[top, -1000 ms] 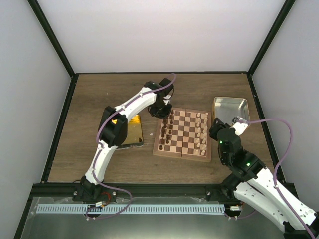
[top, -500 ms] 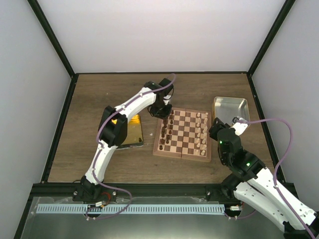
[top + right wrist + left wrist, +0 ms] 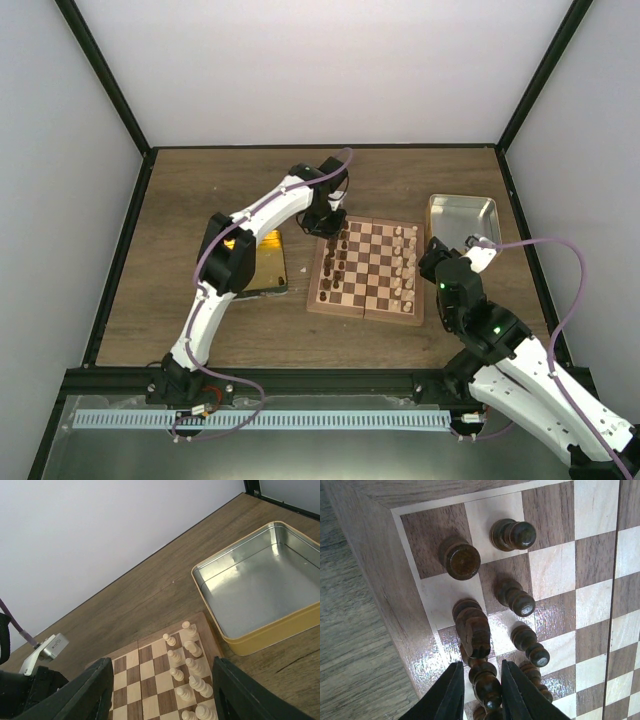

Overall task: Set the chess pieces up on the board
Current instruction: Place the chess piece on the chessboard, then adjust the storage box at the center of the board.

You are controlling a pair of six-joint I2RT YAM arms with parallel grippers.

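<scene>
the left tool, two smooth black fingers narrowly parted, is set astride a turned dark chess piece standing near the edge of the glossy checkered board; whether it is gripped cannot be told. the right tool is held wide open and empty above the cream chess pieces, near a shiny square tin on the wood-grain desk.

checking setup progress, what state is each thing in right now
board, unfolded flat
dark pieces, upright, rows at one edge
cream pieces, upright, rows at opposite edge
silver tin, empty
gold tin, partly hidden, contents unclear
left gripper, narrow, straddling a dark piece, grip unclear
right gripper, open, empty
</scene>
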